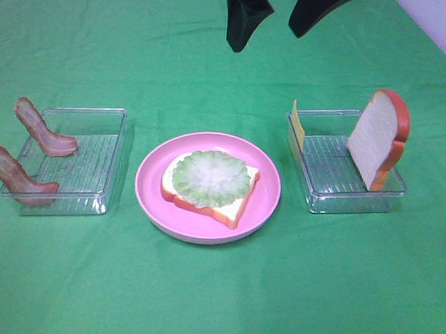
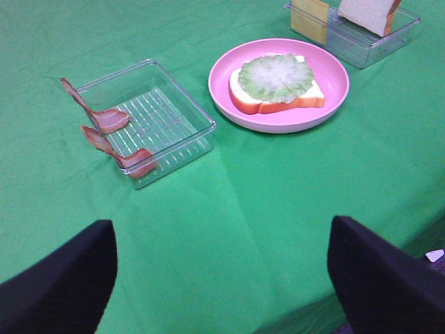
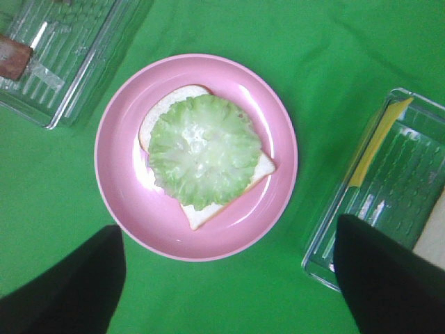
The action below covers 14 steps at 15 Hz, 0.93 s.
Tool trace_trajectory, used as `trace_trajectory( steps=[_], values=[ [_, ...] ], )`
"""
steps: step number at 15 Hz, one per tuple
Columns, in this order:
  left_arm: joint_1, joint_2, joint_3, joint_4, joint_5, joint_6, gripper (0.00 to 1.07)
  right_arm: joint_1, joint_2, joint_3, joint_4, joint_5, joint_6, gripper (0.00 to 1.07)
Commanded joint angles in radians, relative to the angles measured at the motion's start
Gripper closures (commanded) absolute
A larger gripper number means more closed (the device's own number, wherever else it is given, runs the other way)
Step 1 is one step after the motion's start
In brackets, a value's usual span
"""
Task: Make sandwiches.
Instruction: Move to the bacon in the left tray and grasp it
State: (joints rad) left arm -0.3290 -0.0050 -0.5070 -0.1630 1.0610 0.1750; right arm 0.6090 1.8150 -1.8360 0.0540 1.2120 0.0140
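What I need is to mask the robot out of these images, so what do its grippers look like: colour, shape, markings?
The left gripper and the right gripper are both plain matte black. Each has two broad, smooth fingers with rounded corners. In the high view the black fingers taper to blunt tips. No markings, cables or arm links are visible.

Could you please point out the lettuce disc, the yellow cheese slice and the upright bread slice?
lettuce disc [image 3: 200,149], right wrist view, centre of its pale top.
yellow cheese slice [image 2: 309,19], left wrist view, middle of its flat face.
upright bread slice [image 1: 374,138], exterior high view, middle of its white face.
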Motion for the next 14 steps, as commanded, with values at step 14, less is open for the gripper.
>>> trace_trajectory(
  steps=[14],
  values=[
    [-0.005, -0.020, 0.004, 0.000, -0.009, 0.000, 0.27, -0.003, -0.778, 1.057, -0.014, -0.058, -0.022, 0.31]
  ],
)
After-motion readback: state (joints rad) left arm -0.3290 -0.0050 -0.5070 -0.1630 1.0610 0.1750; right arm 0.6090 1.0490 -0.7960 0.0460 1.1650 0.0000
